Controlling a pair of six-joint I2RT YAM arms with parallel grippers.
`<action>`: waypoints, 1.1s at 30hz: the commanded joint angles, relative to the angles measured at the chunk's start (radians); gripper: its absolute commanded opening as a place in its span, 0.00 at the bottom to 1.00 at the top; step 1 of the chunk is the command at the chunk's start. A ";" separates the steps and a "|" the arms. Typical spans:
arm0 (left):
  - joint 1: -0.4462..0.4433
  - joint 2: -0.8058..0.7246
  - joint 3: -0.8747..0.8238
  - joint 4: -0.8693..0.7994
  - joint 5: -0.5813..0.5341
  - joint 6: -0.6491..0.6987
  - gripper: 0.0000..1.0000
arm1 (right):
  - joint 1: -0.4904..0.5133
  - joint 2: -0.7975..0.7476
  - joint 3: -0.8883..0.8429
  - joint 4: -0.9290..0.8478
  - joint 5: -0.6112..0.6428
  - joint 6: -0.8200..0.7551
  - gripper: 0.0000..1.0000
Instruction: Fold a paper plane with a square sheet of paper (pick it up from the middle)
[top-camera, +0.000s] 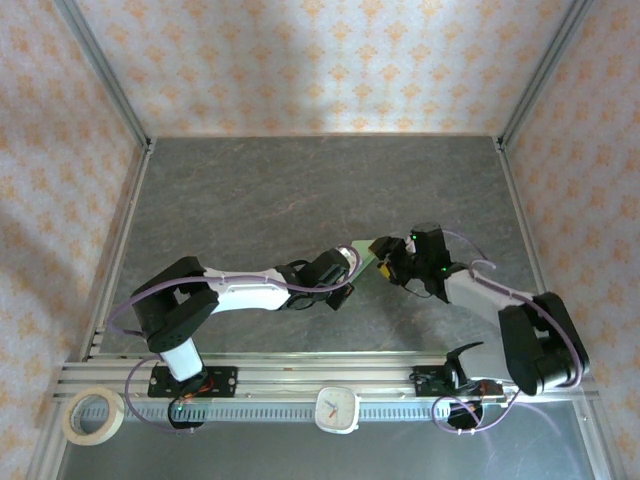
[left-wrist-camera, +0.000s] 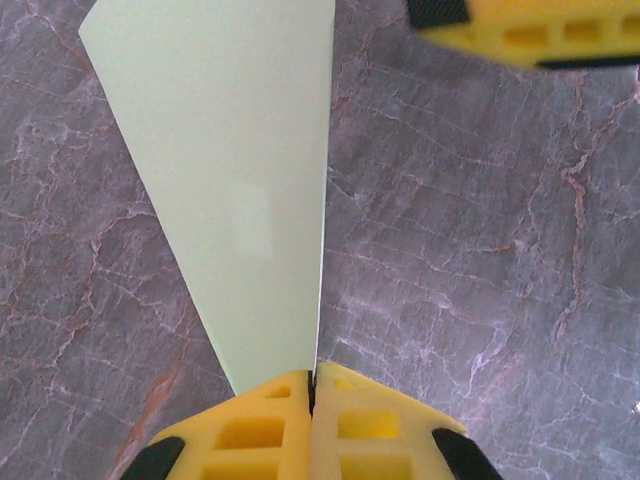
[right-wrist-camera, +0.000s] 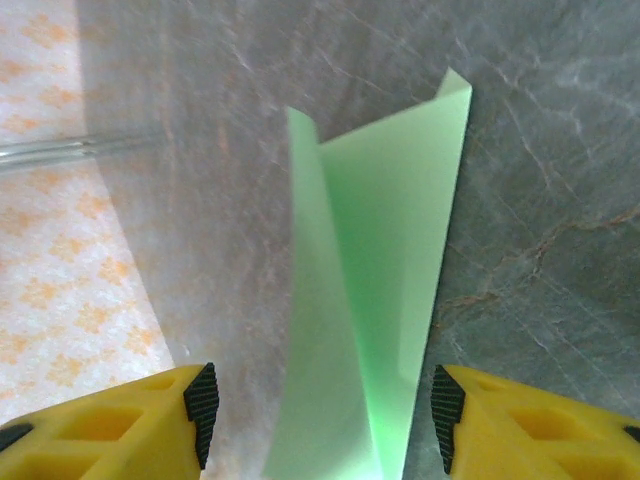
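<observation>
Pale green, the paper plane (left-wrist-camera: 240, 180) sat at mid-table, pinched at its narrow end by the left gripper (left-wrist-camera: 312, 388). Its long axis ran rightward into the right gripper (right-wrist-camera: 320, 415), whose jaws stood wide, a gap on each side.

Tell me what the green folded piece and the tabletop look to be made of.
The paper plane: thin matte pale green paper, judging by its sharp creases and flat panels. The table: grey veined stone, or perhaps a stone-print laminate; the look leaves that open.
</observation>
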 joint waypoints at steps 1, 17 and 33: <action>0.002 0.025 0.020 -0.031 -0.044 0.056 0.02 | 0.027 0.050 0.050 0.041 -0.026 0.011 0.61; -0.059 0.060 0.058 -0.100 -0.208 0.162 0.03 | 0.051 0.181 0.101 0.006 -0.044 -0.042 0.26; -0.109 0.073 0.044 -0.104 -0.380 0.205 0.24 | 0.053 0.168 0.103 0.009 -0.063 -0.051 0.00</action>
